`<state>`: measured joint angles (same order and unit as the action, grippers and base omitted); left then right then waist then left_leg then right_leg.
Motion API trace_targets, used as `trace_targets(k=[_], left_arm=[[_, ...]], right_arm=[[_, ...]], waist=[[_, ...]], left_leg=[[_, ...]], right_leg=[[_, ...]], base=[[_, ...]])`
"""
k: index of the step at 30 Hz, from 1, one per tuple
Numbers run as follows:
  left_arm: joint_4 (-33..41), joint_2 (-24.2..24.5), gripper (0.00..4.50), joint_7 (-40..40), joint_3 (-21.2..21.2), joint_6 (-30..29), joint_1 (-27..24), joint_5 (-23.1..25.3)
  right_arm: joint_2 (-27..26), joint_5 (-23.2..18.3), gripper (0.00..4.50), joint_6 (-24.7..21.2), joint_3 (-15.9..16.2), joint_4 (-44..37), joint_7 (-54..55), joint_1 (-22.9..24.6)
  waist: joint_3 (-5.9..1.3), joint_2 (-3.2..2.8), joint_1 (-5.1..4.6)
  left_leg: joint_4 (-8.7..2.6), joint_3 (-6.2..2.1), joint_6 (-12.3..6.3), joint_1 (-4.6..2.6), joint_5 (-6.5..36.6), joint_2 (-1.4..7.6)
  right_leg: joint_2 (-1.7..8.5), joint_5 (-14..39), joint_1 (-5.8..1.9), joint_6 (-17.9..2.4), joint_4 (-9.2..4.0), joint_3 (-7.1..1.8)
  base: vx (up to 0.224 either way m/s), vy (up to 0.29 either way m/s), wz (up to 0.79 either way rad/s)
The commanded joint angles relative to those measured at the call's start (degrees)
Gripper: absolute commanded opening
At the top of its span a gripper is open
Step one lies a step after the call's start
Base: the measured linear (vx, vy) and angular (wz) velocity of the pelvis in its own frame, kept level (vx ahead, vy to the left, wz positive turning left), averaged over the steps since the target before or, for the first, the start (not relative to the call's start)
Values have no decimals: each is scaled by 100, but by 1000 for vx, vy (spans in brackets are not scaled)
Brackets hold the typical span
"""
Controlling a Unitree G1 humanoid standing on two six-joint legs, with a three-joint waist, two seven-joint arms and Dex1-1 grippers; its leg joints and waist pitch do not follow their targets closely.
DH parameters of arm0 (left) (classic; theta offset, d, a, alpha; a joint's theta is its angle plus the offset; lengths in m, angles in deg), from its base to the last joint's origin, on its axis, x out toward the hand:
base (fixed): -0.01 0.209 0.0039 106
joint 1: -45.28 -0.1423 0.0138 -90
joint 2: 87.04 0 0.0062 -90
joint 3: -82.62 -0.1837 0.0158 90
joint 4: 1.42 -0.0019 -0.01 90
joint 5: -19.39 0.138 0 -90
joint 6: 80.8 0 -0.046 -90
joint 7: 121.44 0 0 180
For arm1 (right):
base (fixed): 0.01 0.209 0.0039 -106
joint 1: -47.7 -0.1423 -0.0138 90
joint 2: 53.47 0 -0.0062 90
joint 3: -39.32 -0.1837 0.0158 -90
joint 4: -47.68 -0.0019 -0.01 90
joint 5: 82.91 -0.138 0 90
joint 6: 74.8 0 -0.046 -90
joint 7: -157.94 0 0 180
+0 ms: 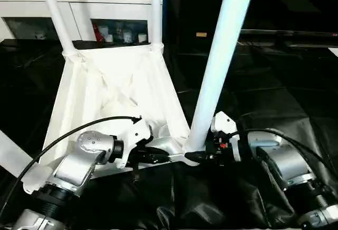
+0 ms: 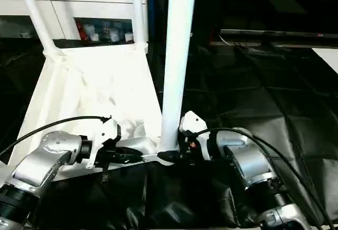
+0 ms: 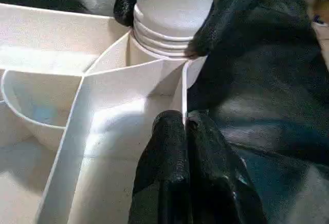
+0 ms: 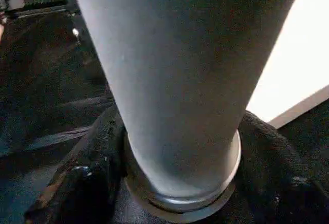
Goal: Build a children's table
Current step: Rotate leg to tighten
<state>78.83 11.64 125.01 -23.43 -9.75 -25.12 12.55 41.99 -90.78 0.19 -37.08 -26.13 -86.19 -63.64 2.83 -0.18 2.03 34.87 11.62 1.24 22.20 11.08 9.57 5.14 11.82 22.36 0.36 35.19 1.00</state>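
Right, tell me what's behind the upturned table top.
Behind the table top stands a white cabinet with glass doors; small items show on its shelf, too small to identify. Something dark and shiny lies on top of it. The table's far legs cover parts of the cabinet front.

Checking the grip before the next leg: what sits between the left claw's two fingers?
The thin edge wall of the tabletop, pinched between the left claw fingers; the left wrist view shows it.

From the head we look forward and down over both forearms. Our left wrist camera sits close along the table's rim [image 3: 183, 88]; our right wrist camera sits close against the near leg [image 4: 175, 80]. All views share that corner.
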Motion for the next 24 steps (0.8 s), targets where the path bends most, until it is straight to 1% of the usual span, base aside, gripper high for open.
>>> trace_targets(k=[1,3,4,5,6,7,8,9,10,11,12,13,14,15,16,17,19,20,21,23,24], left_arm=[[184,-278,0,-256,-8,182,148,-54],[95,-499,0,-736,14,110,205,114],[60,-594,0,-907,24,80,230,165],[33,-664,0,-1033,32,58,250,202],[-9,-788,0,-1216,37,29,284,248],[-59,-960,0,-1457,26,-33,330,311],[-90,-1075,0,-1629,8,-96,363,366],[-138,-1182,0,-1809,-19,-131,403,427],[-201,-1313,0,-2007,-41,-171,454,485],[-272,-1452,0,-2229,-33,-227,511,536],[-376,-1695,0,-2559,2,-291,599,600],[-425,-1822,0,-2721,21,-316,646,645],[-441,-1871,0,-2777,27,-320,662,668],[-452,-1914,0,-2782,11,-299,680,679],[-451,-1915,0,-2777,8,-298,681,679],[-439,-1919,0,-2712,-25,-282,687,677],[-379,-1856,0,-2576,-54,-259,653,662],[-317,-1770,0,-2452,-60,-230,605,645],[-294,-1736,0,-2405,-62,-218,586,638],[-217,-1640,0,-2254,-53,-205,526,584],[-194,-1613,0,-2203,-50,-195,508,560]], right_arm=[[-243,46,273,-83,198,-54,286,80],[-517,165,272,-90,96,61,874,107],[-625,195,272,-134,59,106,1088,108],[-704,215,272,-168,31,139,1242,108],[-834,245,272,-222,2,188,1466,101],[-1030,293,272,-263,-40,266,1788,81],[-1181,332,272,-290,-73,330,2032,50],[-1337,366,272,-329,-114,401,2278,6],[-1513,409,272,-363,-155,491,2560,-65],[-1684,439,272,-398,-208,598,2842,-152],[-1952,483,272,-437,-273,744,3225,-289],[-2090,511,272,-416,-272,786,3351,-352],[-2143,526,272,-395,-260,788,3375,-372],[-2213,539,272,-348,-230,772,3397,-395],[-2220,534,272,-343,-226,766,3388,-396],[-2281,471,306,-300,-190,698,3278,-407],[-2299,360,341,-352,-240,613,3153,-390],[-2236,316,351,-397,-263,538,3042,-359],[-2210,300,351,-413,-271,509,2999,-346],[-2055,320,377,-408,-256,453,2854,-312],[-2004,317,377,-408,-249,431,2795,-298]], waist=[[-346,3,-27],[-319,3,-52],[-318,4,-65],[-308,15,-87],[-308,15,-87],[-319,14,-102],[-313,-21,-122],[-315,2,-157],[-322,-13,-175],[-310,-3,-234],[-314,-11,-236],[-332,-35,-254],[-341,-17,-256],[-341,-27,-257],[-344,-22,-260],[-355,-20,-256],[-366,-24,-242],[-367,-23,-239],[-367,-23,-239],[-360,-27,-239],[-360,-25,-242]], left_leg=[[-457,-151,-258,-163,1006,350],[-487,-159,-106,-174,1307,354],[-490,-159,-63,-178,1357,354],[-511,-175,72,-172,1527,340],[-511,-175,72,-172,1527,340],[-516,-188,121,-167,1547,346],[-517,-186,158,-177,1580,342],[-521,-195,188,-161,1625,330],[-525,-200,196,-158,1628,328],[-529,-200,214,-136,1658,324],[-531,-212,229,-148,1717,319],[-516,-202,259,-170,1720,316],[-509,-206,187,-145,1600,313],[-503,-199,154,-143,1570,315],[-498,-195,115,-137,1521,313],[-489,-190,32,-125,1395,308],[-468,-179,-123,-112,1135,310],[-464,-176,-178,-110,1056,310],[-464,-176,-178,-110,1056,310],[-471,-178,-219,-109,1090,320],[-472,-178,-215,-110,1111,320]], right_leg=[[262,443,-179,-1565,-353,-151],[269,894,-163,-1463,-401,-162],[268,986,-154,-1437,-411,-167],[268,1324,-151,-1325,-437,-166],[268,1324,-151,-1325,-437,-166],[274,1386,-155,-1253,-437,-167],[271,1397,-122,-1233,-451,-176],[261,1428,-129,-1208,-453,-167],[261,1407,-134,-1204,-451,-167],[256,1421,-121,-1204,-454,-167],[261,1516,-123,-1186,-468,-158],[254,1461,-105,-1180,-472,-168],[259,1248,-136,-1196,-472,-163],[256,1167,-134,-1205,-467,-169],[254,1081,-139,-1212,-466,-170],[252,879,-156,-1247,-447,-167],[256,543,-182,-1333,-416,-161],[256,467,-188,-1364,-411,-158],[256,467,-188,-1364,-411,-158],[257,532,-189,-1387,-411,-154],[255,562,-190,-1388,-411,-153]], base=[[0,0,0],[0,0,0],[0,0,0],[0,0,0],[0,0,0],[0,0,0],[0,0,0],[0,0,0],[0,0,0],[0,0,0],[0,0,0],[0,0,0],[0,0,0],[0,0,0],[0,0,0],[0,0,0],[0,0,0],[0,0,0],[0,0,0],[0,0,0],[0,0,0]])
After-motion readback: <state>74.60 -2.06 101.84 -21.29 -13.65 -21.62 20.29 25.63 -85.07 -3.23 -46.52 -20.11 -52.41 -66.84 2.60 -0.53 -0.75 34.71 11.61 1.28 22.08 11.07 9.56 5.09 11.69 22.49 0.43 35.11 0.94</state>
